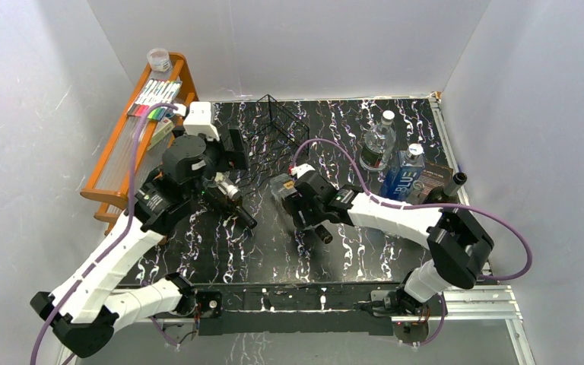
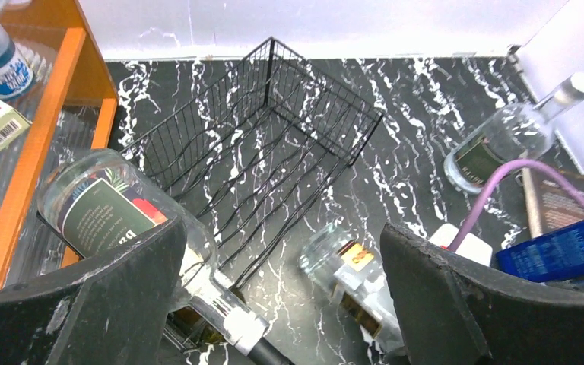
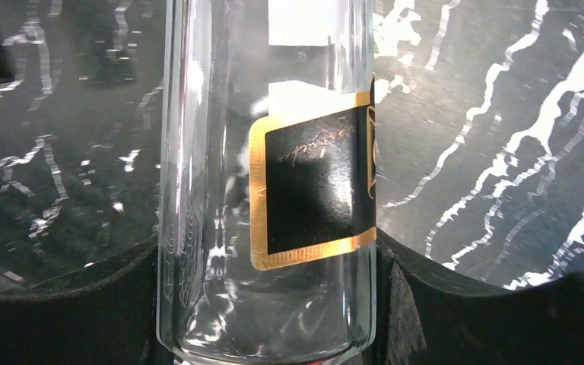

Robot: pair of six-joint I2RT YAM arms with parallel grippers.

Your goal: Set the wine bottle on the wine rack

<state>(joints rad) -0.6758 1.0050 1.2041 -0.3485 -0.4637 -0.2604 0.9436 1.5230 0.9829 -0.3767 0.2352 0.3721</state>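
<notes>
Overhead and left-wrist views, common wine rack (image 1: 280, 120) (image 2: 266, 144)

You have bare marble between the wine rack (image 2: 258, 144) and the standing clear bottle (image 2: 502, 141). The orange shelf unit (image 2: 46, 144) walls its left. Crowding its near end are the green-labelled bottle (image 2: 110, 209) and the gold-labelled bottle (image 2: 346, 270), clamped by the right gripper (image 3: 266, 304).

Wine bottle (image 3: 205, 152) clear smooth glass, glossy; label (image 3: 312, 190) matt black with shiny gold foil edge. Wine rack (image 2: 258, 152) thin black wire, metal look, slight sheen. Surface (image 1: 220, 258) under the rack glossy black, white marble-like veins. Shelf (image 2: 38, 152) left of the rack orange wood, smooth varnish. Left gripper (image 2: 281, 236) fingers (image 2: 487, 304) nearer than the rack matt black, grainy, scuffed pale
</notes>
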